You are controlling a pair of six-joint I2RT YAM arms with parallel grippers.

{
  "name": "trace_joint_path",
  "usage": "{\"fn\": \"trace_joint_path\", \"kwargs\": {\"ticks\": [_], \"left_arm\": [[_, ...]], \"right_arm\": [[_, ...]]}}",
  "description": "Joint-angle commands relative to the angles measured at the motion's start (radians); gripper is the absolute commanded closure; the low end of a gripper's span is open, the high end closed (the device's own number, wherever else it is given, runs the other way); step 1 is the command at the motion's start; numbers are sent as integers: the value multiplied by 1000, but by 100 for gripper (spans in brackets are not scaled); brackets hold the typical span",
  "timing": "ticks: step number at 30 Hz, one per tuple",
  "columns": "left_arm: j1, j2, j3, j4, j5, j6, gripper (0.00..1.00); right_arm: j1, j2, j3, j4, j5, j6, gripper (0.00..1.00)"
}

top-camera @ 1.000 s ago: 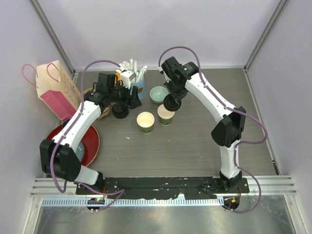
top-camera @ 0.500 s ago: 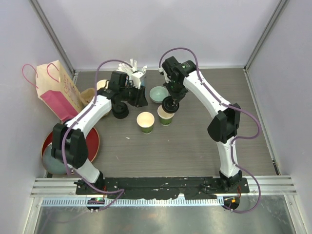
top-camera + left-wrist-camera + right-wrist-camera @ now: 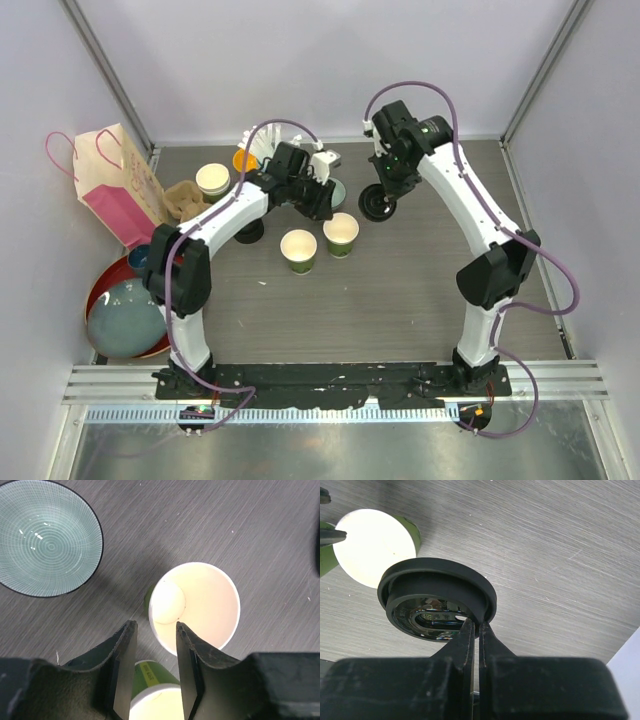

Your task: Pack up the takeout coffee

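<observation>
Right wrist: right jaws pinch a black lid [image 3: 436, 582]; left jaws half-open over a cup [image 3: 200, 605].

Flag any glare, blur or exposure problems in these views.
Top external: even light, sharp, soft shadows on the table. Left wrist: the centre cup interior is blown out, the left end effector dark and soft-edged. Right wrist: the glossy lid shows reflections; the right end effector is featureless black.

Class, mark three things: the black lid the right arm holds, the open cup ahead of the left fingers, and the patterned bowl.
black lid [image 3: 436, 587], right wrist view, its outer side wall.
open cup [image 3: 200, 605], left wrist view, its cream inside.
bowl [image 3: 47, 537], left wrist view, its inner middle.
</observation>
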Motion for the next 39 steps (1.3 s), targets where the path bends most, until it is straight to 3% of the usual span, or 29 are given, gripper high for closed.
{"fn": "trace_joint_path", "kwargs": {"ticks": [1, 10, 21, 23, 30, 39], "left_arm": [[-26, 58, 77, -45, -45, 31, 60], [-73, 80, 71, -76, -13, 60, 67], [-152, 54, 31, -123, 46, 89, 68], [-155, 49, 27, -127, 58, 86, 67], [-152, -33, 74, -140, 47, 67, 44], [-58, -161, 38, -160, 47, 77, 42]], "right_arm": [[-20, -75, -38, -54, 11, -6, 99], [-28, -128, -99, -37, 13, -31, 99], [-28, -171, -185, -25, -3, -35, 99], [-29, -182, -208, -20, -1, -37, 99], [-28, -190, -233, -17, -26, -35, 99], [18, -83, -190, -54, -81, -14, 99]]}}
